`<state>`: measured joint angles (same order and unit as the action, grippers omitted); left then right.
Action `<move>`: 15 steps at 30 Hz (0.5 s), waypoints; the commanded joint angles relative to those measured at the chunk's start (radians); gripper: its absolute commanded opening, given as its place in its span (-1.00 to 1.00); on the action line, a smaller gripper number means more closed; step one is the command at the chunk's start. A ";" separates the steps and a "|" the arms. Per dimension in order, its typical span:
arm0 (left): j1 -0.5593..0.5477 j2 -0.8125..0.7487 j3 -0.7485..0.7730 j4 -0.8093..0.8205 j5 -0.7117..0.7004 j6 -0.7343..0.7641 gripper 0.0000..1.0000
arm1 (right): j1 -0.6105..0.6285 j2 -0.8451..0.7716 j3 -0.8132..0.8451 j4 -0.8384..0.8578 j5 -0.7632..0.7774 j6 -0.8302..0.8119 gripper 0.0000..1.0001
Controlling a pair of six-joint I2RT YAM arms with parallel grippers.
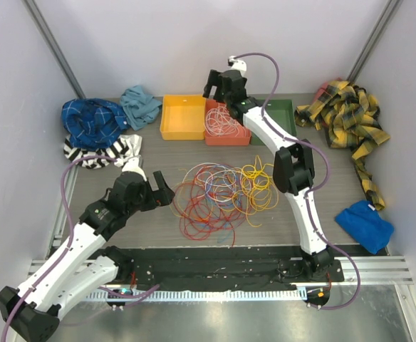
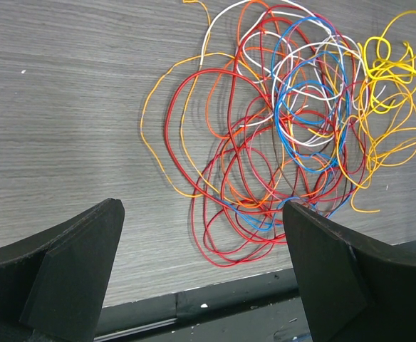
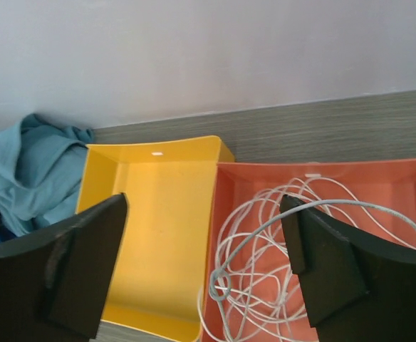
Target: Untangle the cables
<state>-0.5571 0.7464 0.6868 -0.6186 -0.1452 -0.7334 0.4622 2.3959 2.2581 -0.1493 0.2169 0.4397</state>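
Right claw (image 3: pixel 202 203), jaws apart over far red tray (image 3: pixel 407 178) (white cables (image 1: pixel 221 122) sorted inside); left claw (image 2: pixel 202 208), jaws apart, poised left of tangled cables (image 2: pixel 279 135) for picking.

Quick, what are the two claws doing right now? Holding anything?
Left gripper: open, holding nothing.
Right gripper: open, above the white cable in the red tray.

We have left arm (image 1: pixel 80 242) bent low, left gripper (image 1: pixel 162 189) jaws wide apart; right arm (image 1: pixel 293 167) stretched far forward, right gripper (image 1: pixel 213 85) jaws spread wide too.
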 commanded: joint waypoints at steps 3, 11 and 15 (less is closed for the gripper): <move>-0.003 -0.019 0.010 0.023 -0.001 -0.009 0.99 | 0.015 -0.147 0.001 -0.036 0.157 -0.065 0.99; -0.003 0.002 -0.003 0.034 0.048 -0.026 1.00 | -0.010 -0.129 -0.029 -0.257 0.164 -0.062 0.99; -0.003 0.021 -0.004 0.037 0.078 -0.027 1.00 | -0.016 -0.132 -0.103 -0.322 0.127 -0.027 0.99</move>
<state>-0.5571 0.7528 0.6861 -0.6178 -0.1120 -0.7528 0.4557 2.3188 2.2219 -0.3744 0.3618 0.3882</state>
